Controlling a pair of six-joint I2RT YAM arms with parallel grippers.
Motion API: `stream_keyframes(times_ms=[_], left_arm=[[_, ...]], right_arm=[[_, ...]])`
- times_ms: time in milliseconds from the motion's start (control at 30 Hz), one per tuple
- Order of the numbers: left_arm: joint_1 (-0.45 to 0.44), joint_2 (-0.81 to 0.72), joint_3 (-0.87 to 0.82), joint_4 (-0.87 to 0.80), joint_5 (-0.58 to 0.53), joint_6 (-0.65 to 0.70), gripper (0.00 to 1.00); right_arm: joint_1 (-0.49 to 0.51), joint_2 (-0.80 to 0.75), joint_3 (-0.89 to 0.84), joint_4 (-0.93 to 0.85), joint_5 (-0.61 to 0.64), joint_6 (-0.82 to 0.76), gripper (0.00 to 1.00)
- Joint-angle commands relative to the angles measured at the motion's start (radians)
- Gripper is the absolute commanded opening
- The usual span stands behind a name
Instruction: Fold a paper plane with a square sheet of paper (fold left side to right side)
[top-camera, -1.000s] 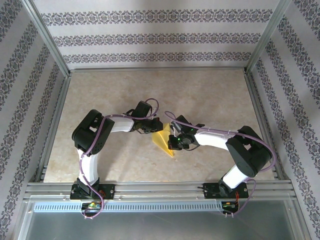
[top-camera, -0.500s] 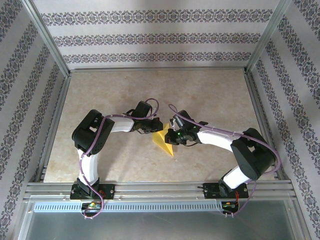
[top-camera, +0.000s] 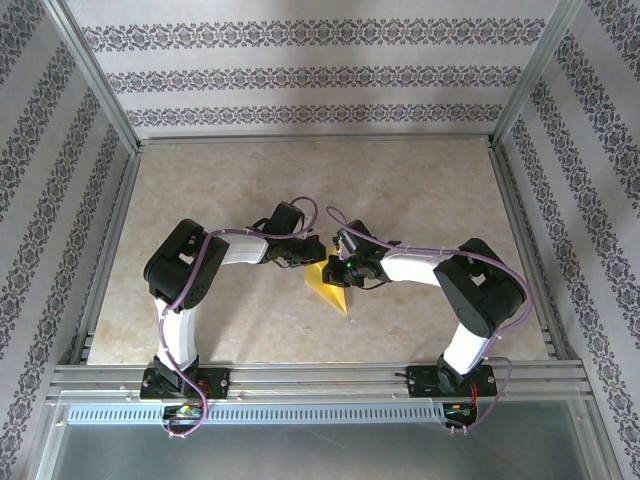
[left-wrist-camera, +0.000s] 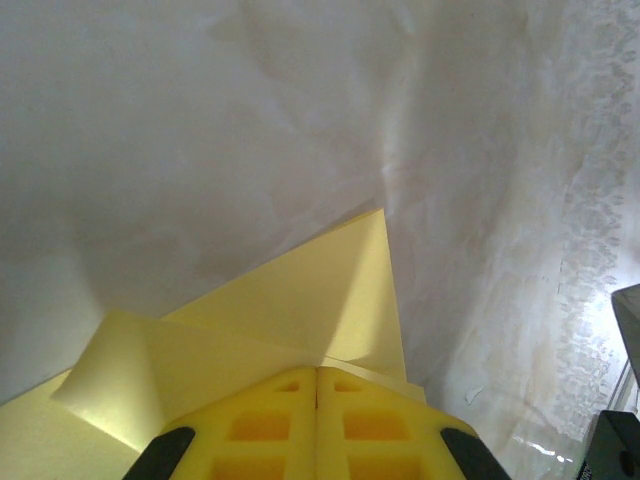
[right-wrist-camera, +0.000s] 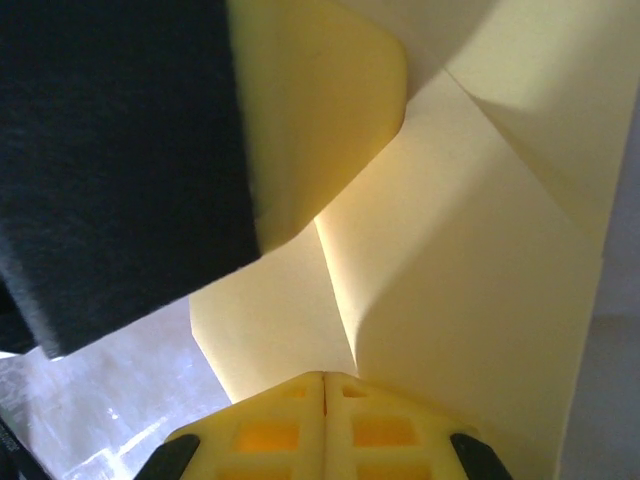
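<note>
The square sheet of paper (top-camera: 331, 291) lies partly folded at the middle of the table as a yellow wedge, its point toward the near edge. My left gripper (top-camera: 316, 256) is shut, its tips down on the paper's far left part. In the left wrist view, folded flaps of the paper (left-wrist-camera: 300, 300) spread out ahead of the shut left gripper (left-wrist-camera: 317, 371). My right gripper (top-camera: 337, 268) is shut too, right next to the left one over the paper's far end. From the right wrist, a creased layer of paper (right-wrist-camera: 470, 250) rises in front of the right gripper (right-wrist-camera: 323, 376), with a left finger (right-wrist-camera: 320, 90) close above.
The beige table (top-camera: 400, 190) has bare room behind and to both sides of the arms. Metal rails (top-camera: 320, 375) run along the near edge, and patterned walls (top-camera: 300, 75) enclose the workspace on three sides.
My right gripper has slid left and away along the paper, ending beside the left gripper, and its elbow has swung inward. The left arm has stayed where it was.
</note>
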Motion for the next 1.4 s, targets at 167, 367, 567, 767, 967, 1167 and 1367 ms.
stream_keyframes(times_ms=[167,367,567,767,967,1167,1367], left_arm=[[0.003,0.034,-0.015,-0.059,-0.049,0.027,0.06],[0.009,0.036,-0.019,-0.067,-0.054,0.027,0.06],[0.016,0.036,-0.021,-0.07,-0.061,0.023,0.06],[0.022,0.041,-0.02,-0.074,-0.063,0.022,0.06],[0.025,0.04,-0.022,-0.075,-0.063,0.024,0.06],[0.027,0.043,-0.018,-0.078,-0.061,0.023,0.06],[0.027,0.043,-0.018,-0.078,-0.063,0.025,0.06]], right_arm=[[-0.015,0.012,-0.064,0.063,-0.011,0.049,0.0],[-0.018,-0.02,-0.15,0.071,-0.043,0.075,0.0],[-0.016,-0.069,-0.226,0.066,-0.075,0.086,0.0],[-0.012,-0.112,-0.287,0.058,-0.099,0.093,0.0],[-0.01,-0.159,-0.343,0.046,-0.092,0.101,0.0],[-0.01,-0.195,-0.343,0.02,-0.081,0.096,0.0],[-0.007,-0.204,-0.337,-0.018,-0.083,0.084,0.0]])
